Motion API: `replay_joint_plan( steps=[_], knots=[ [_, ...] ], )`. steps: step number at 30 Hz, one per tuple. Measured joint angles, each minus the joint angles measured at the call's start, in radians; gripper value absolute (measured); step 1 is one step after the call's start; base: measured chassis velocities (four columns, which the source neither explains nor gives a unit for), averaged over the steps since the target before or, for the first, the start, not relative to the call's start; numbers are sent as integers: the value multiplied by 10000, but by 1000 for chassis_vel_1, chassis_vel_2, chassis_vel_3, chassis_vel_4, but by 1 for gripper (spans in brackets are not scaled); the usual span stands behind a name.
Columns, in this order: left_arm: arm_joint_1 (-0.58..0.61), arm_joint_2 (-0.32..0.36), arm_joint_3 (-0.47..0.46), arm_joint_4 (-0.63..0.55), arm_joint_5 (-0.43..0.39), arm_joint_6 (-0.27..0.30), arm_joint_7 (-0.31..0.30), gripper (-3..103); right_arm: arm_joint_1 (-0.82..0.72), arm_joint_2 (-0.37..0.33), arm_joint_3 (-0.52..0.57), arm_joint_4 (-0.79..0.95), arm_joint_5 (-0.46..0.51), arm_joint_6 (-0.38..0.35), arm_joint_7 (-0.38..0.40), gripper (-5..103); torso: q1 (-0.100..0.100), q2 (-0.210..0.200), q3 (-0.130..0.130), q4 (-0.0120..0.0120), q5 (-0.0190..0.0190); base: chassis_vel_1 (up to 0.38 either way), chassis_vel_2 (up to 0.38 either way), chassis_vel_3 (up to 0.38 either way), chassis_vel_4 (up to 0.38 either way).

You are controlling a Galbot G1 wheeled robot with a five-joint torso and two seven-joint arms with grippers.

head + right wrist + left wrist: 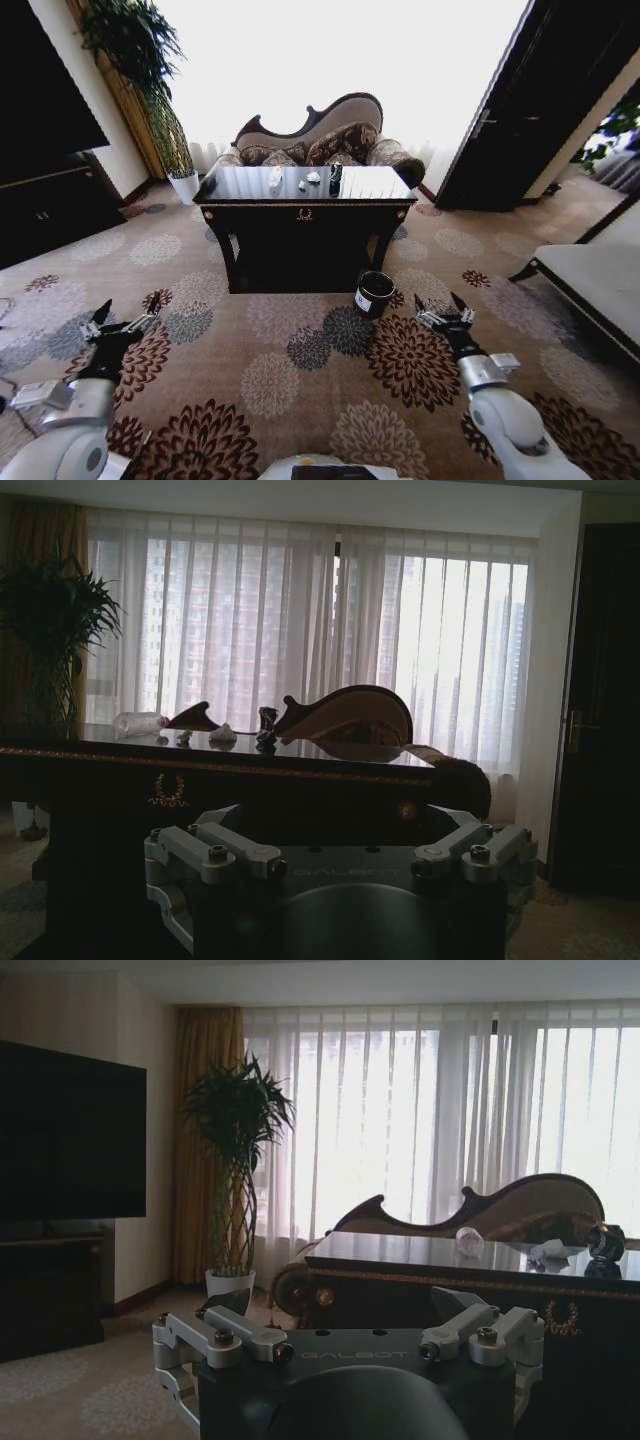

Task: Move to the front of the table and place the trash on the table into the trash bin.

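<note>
Across the carpet stands the table point(304, 212), trash point(275, 180) untouched, bin point(373, 294) beside; both grippers, left point(122, 326) and right point(444, 314), spread empty — approach underway, closing in comes next.

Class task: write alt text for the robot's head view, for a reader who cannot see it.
A dark wooden table holding a plastic bottle and small scraps stands across a floral carpet, a black trash bin at its front right. The left gripper and right gripper hang open in the foreground.

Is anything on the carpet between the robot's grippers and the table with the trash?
Nothing visible blocks the way. Open carpet lies between the left gripper, the right gripper and the table. The trash bin stands on the floor by the table's front right leg.
</note>
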Motion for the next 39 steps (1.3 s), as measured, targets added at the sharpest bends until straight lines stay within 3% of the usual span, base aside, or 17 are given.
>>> replay_joint_plan(
  steps=[7, 12, 16, 39],
  knots=[
    [-21, 29, 128, 64, -233, -76, 280, 100, -172, -98, 279, 333, 951, -180, 6, 100, 0, 0, 0, 0, -2, 0, 0, 0, 0],
    [-223, 518, -234, 439, -1033, -216, 665, 100, -308, -306, 459, -302, 1981, 982, -1145, 100, -1, 0, 0, -1, -1, 0, 0, 0, 0],
    [-275, 541, -341, 493, -1166, -218, 717, 100, -400, -276, 462, -477, 2281, 1338, -1427, 100, 0, 0, -1, -2, -1, 0, 0, 0, 0],
    [-335, 725, -905, 480, -1277, -448, 1308, 100, -682, 189, 417, -448, 2285, 1824, -1528, 100, -1, 0, -1, -1, -2, 0, 0, 0, 0]
  ],
)
